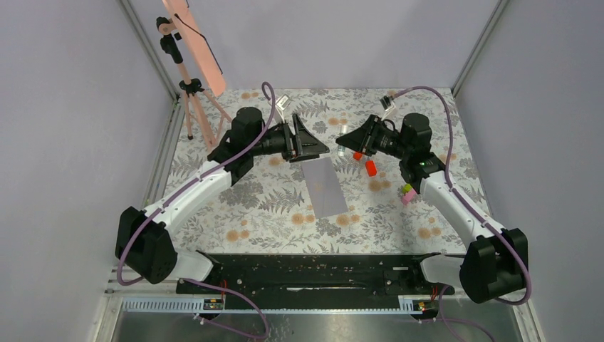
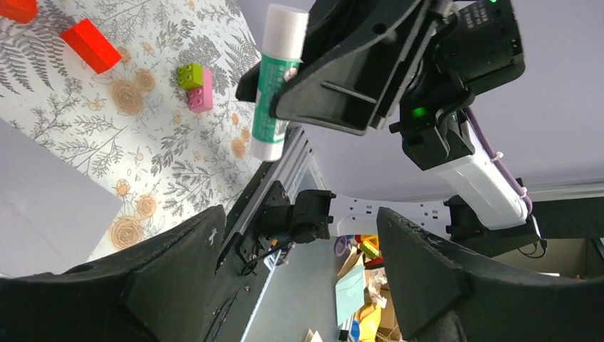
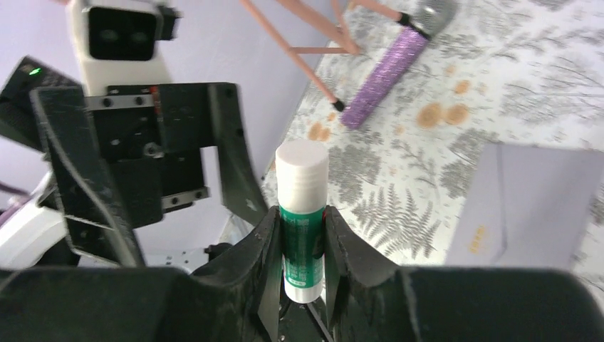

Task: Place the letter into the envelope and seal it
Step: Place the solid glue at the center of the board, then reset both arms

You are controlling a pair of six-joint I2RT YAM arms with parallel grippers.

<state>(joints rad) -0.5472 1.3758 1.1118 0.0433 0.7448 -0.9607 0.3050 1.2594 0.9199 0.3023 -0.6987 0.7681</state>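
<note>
The grey-lilac envelope (image 1: 326, 187) lies flat on the floral table between the arms; it also shows in the right wrist view (image 3: 530, 206) and the left wrist view (image 2: 43, 206). The cream letter is not in view. My right gripper (image 3: 303, 235) is shut on a green and white glue stick (image 3: 302, 214), held in the air above the table beyond the envelope; the stick also shows in the left wrist view (image 2: 274, 78). My left gripper (image 2: 306, 242) is open and empty, raised above the envelope's far end and facing the right gripper (image 1: 347, 141).
Red blocks (image 1: 370, 168) and a pink and green brick (image 1: 408, 193) lie on the table right of the envelope. A pink tripod (image 1: 192, 92) stands at the back left. A purple glittery tube (image 3: 388, 75) lies near the tripod's feet.
</note>
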